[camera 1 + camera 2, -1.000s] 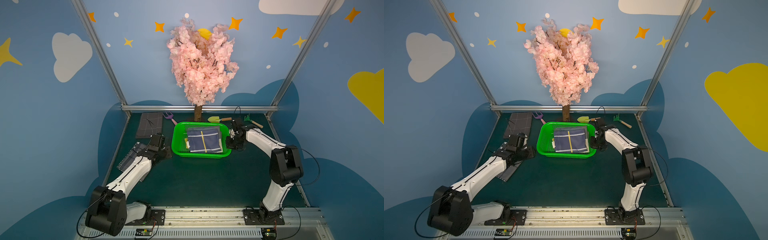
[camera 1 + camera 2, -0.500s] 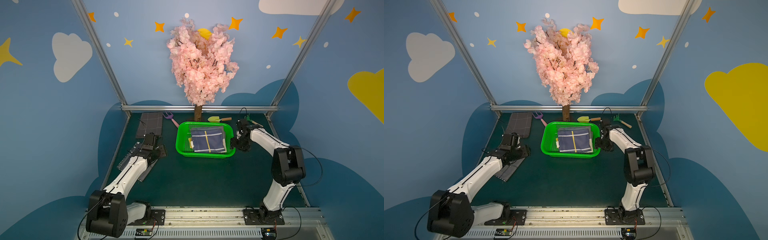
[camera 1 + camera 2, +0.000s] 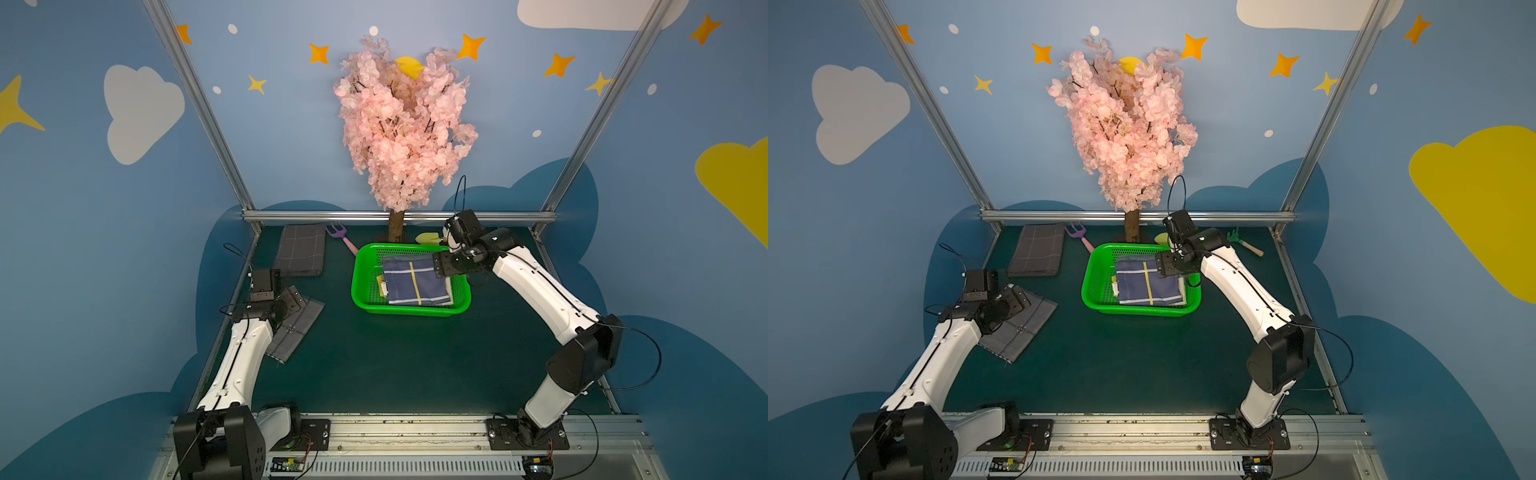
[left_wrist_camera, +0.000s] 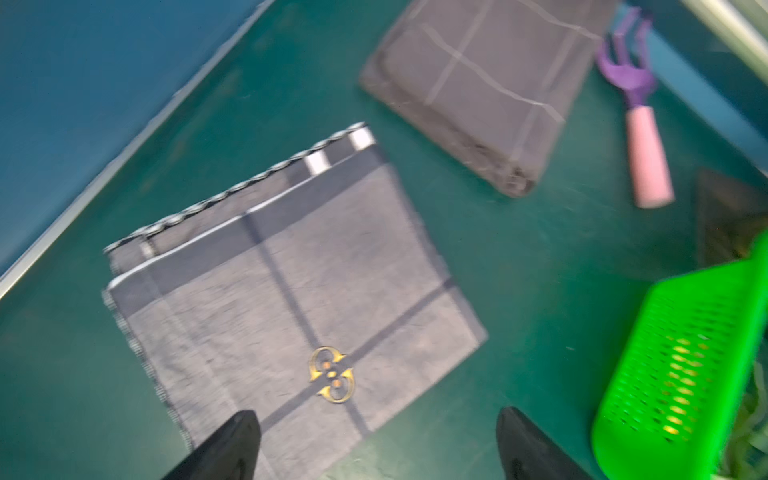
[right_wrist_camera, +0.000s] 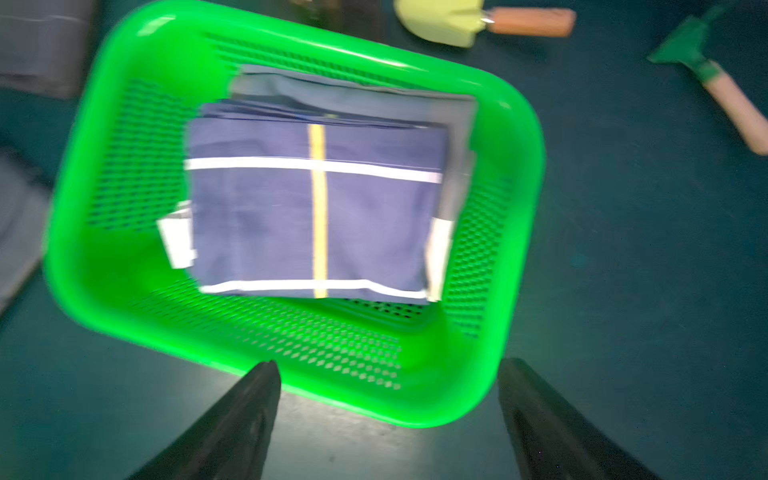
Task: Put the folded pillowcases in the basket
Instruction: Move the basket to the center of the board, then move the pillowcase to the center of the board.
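Note:
The green basket (image 3: 358, 286) (image 3: 1089, 286) stands mid-table towards the back. A navy folded pillowcase (image 3: 415, 284) (image 5: 316, 208) with white and yellow stripes lies in it on top of other cloth. My right gripper (image 3: 442, 266) (image 5: 386, 365) hangs open above the basket's right rim (image 5: 523, 174), holding nothing. At the left, my left gripper (image 3: 297, 297) (image 4: 376, 415) is open over a grey folded pillowcase (image 3: 297, 328) (image 4: 299, 291) with a gold emblem, flat on the table. In the left wrist view the basket (image 4: 681, 357) shows at the edge.
A darker grey folded cloth (image 3: 301, 249) (image 4: 482, 91) lies at the back left, next to a purple toy rake (image 3: 343, 239). A pink blossom tree (image 3: 401, 124) stands behind the basket. A yellow shovel (image 5: 440, 18) and a green rake (image 3: 1241, 241) lie at the back right.
The basket slid a little to the right, then my right gripper opened, left its rim and rose above it. My left gripper opened wide and drew back left over the grey pillowcase.

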Motion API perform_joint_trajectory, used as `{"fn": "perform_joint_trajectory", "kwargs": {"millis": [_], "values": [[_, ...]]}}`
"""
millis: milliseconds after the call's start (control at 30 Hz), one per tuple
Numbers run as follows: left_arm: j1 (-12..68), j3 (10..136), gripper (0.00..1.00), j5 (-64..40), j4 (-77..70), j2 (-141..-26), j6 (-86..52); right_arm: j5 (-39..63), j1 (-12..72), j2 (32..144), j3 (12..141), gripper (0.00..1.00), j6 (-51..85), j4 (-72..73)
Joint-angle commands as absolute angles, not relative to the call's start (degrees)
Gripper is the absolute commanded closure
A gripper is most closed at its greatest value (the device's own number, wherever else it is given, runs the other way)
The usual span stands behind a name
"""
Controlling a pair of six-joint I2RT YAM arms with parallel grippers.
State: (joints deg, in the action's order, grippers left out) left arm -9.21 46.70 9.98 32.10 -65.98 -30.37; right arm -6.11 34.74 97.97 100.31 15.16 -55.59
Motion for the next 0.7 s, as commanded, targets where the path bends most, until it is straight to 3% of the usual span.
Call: {"fn": "perform_joint_trajectory", "kwargs": {"millis": [0,100,300,667], "values": [[-10.4,42.9,0.05,9.5,33.5,-65.6,-35.9,3.5,38.3,99.6,100.4,0.13,15.6,-53.3],[-11.1,40.0,0.05,7.6,31.4,-64.5,-39.7,10.6,43.2,103.6,101.7,0.13,15.1,-48.9],[-12.0,33.2,0.04,7.9,32.1,-54.9,-46.2,14.1,52.6,119.1,117.3,0.12,11.5,-53.9],[-13.5,24.6,0.0,8.7,33.8,-51.5,-55.0,18.7,55.9,127.8,127.0,0.12,13.2,-53.2]]}}
